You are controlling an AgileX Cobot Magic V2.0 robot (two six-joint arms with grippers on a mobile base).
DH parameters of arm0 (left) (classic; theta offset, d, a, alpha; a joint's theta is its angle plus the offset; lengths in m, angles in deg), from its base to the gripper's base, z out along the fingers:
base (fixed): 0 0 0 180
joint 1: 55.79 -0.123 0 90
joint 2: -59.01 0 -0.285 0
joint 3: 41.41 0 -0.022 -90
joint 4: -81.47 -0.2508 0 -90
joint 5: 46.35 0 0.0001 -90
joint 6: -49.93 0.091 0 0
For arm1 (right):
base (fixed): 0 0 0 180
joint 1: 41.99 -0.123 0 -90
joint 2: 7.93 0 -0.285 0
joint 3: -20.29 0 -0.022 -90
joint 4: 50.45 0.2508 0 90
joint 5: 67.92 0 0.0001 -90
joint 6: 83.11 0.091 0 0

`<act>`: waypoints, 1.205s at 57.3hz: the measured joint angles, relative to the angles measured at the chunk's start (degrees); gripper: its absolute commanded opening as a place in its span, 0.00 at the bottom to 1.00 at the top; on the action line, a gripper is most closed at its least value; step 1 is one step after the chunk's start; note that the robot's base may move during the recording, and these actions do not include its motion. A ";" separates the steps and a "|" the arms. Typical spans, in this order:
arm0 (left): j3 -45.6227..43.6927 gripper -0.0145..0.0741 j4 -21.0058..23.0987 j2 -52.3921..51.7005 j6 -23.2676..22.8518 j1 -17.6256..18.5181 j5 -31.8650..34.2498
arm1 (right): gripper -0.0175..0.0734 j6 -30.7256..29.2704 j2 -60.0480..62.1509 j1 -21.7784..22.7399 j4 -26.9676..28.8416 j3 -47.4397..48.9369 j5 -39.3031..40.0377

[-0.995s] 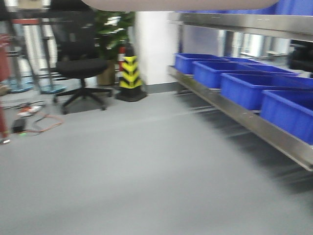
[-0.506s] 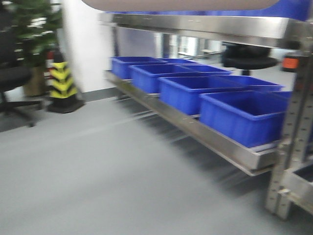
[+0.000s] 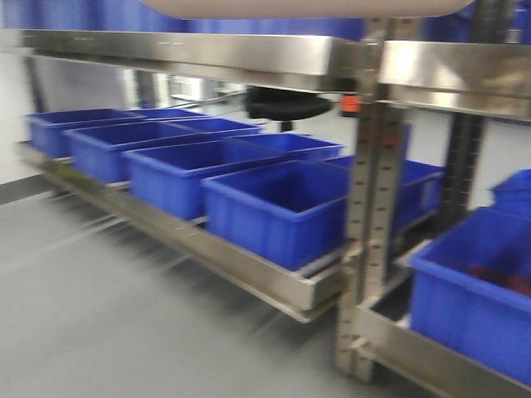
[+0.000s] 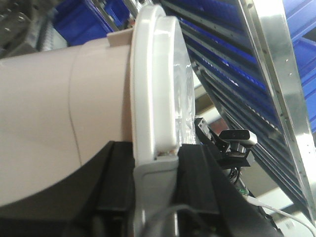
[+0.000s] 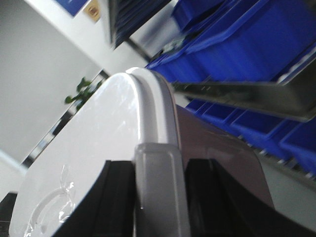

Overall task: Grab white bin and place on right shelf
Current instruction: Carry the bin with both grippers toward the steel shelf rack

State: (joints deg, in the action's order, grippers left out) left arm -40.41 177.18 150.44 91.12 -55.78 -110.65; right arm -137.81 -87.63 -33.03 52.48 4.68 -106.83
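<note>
Blue bins (image 3: 274, 211) seem mostly empty, blurred | white bin (image 4: 49, 123) open | left fingers (image 4: 116, 190), right fingers (image 5: 116, 197) grip it

On my left wrist feed the white bin (image 4: 44, 113) fills the left side, with its white rim (image 4: 155, 84) running top to bottom. The left gripper (image 4: 155, 210) sets its black jaws either side of the rim, against the bin. Behind, a steel shelf rail (image 4: 279, 84) slants past blue bins (image 4: 79, 22).
</note>
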 measured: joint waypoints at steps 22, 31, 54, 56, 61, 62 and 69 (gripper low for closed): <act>0.00 0.03 0.00 0.00 0.00 0.00 0.00 | 0.26 0.00 0.00 0.00 0.00 0.00 0.10; 0.00 0.03 0.00 0.00 0.00 0.00 0.00 | 0.26 0.00 0.00 0.00 0.00 0.00 0.10; 0.00 0.03 0.00 0.11 0.00 0.00 -0.09 | 0.26 0.00 0.00 0.00 0.00 0.00 0.22; 0.00 0.03 0.00 0.22 0.00 0.00 -0.11 | 0.26 0.00 0.00 0.00 0.00 0.00 0.22; 0.00 0.03 0.00 0.59 0.00 0.00 -0.21 | 0.26 0.00 0.00 0.00 0.00 0.00 0.22; 0.00 0.03 0.00 0.71 0.00 0.00 -0.21 | 0.26 0.00 0.00 0.00 0.00 0.00 0.33; 0.00 0.03 0.00 1.39 0.00 0.00 -0.55 | 0.26 0.00 0.00 0.00 0.00 0.00 0.43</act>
State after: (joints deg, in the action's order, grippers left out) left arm -40.41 177.18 151.84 91.12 -55.78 -111.20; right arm -137.81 -87.63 -33.03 52.48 4.68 -106.40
